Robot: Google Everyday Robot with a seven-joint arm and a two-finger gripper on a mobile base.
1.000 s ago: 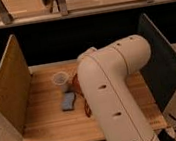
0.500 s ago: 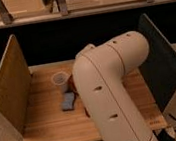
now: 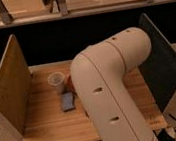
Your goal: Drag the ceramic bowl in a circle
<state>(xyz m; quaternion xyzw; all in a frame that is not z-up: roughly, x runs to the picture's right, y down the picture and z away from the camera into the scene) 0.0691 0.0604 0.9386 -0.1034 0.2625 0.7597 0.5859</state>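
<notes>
Only a sliver of the orange-red ceramic bowl (image 3: 68,82) shows, on the wooden table (image 3: 47,125) between the clear cup and my arm. My big white arm (image 3: 113,91) reaches over the middle of the table and covers the rest of the bowl. My gripper is hidden behind the arm, somewhere around the bowl, so I cannot see it.
A translucent whitish plastic cup (image 3: 56,82) stands just left of the bowl. A flat blue-grey block (image 3: 68,101) lies in front of it. A wooden side wall (image 3: 11,88) bounds the table on the left, a dark panel (image 3: 165,69) on the right.
My arm has swung to the left and towards the cup. It now covers more of the bowl. The cup has shifted slightly to the left; the block has not moved.
</notes>
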